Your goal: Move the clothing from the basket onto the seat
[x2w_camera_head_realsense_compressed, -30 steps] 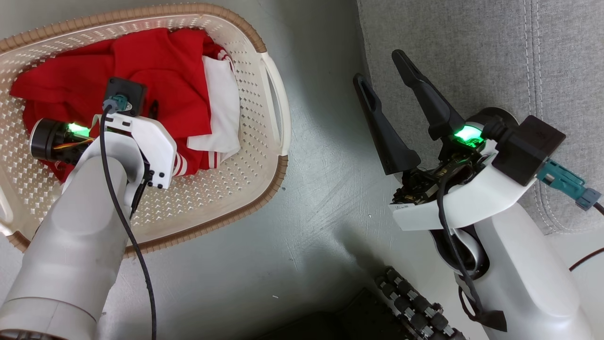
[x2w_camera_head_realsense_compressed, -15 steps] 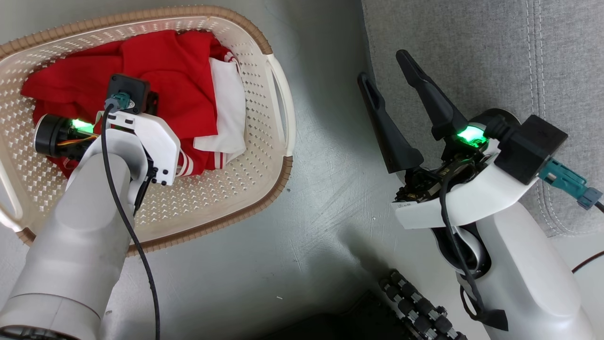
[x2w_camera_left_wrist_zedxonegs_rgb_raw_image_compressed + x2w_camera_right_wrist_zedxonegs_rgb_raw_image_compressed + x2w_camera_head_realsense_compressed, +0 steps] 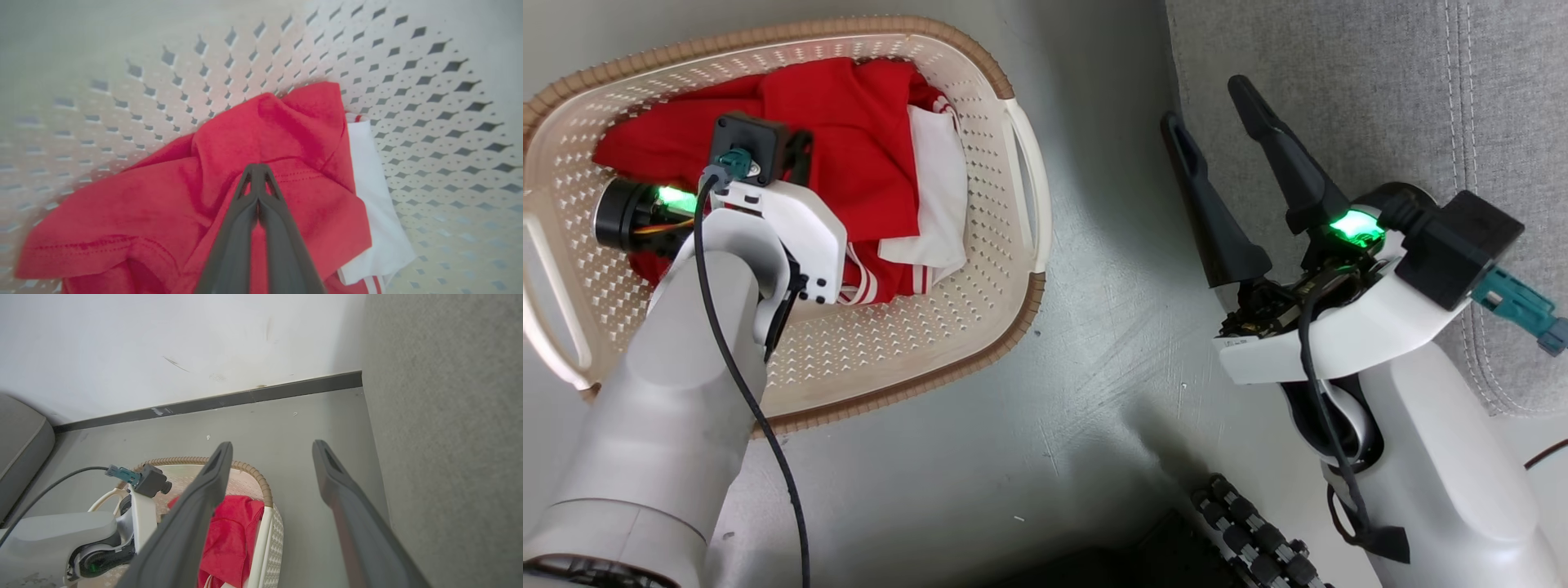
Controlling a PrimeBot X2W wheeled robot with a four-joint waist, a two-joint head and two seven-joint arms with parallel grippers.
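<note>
The clothing [image 3: 849, 139], red with a white panel and striped trim, lies bunched in the cream perforated basket [image 3: 915, 384] on the floor. My left arm reaches down into the basket, and its wrist covers the fingers in the head view. In the left wrist view the left gripper [image 3: 256, 173] is shut, its tips together just above the middle of the red clothing [image 3: 163, 204]. My right gripper [image 3: 1205, 102] stands open and holds nothing, at the edge of the grey seat [image 3: 1380, 82]. The right wrist view shows the right gripper [image 3: 273, 446] above the floor beside the seat [image 3: 449, 416].
Grey floor [image 3: 1094, 327] separates the basket from the seat. A white wall with a dark baseboard [image 3: 245, 396] runs behind the basket [image 3: 253, 473]. Another grey cushion [image 3: 20, 449] sits at far left. My base's black rollers [image 3: 1250, 531] show at the bottom.
The left gripper has gone from slightly open to shut above the red fabric. The whole head picture has drifted right and down, a camera shift. The right gripper stays open.
</note>
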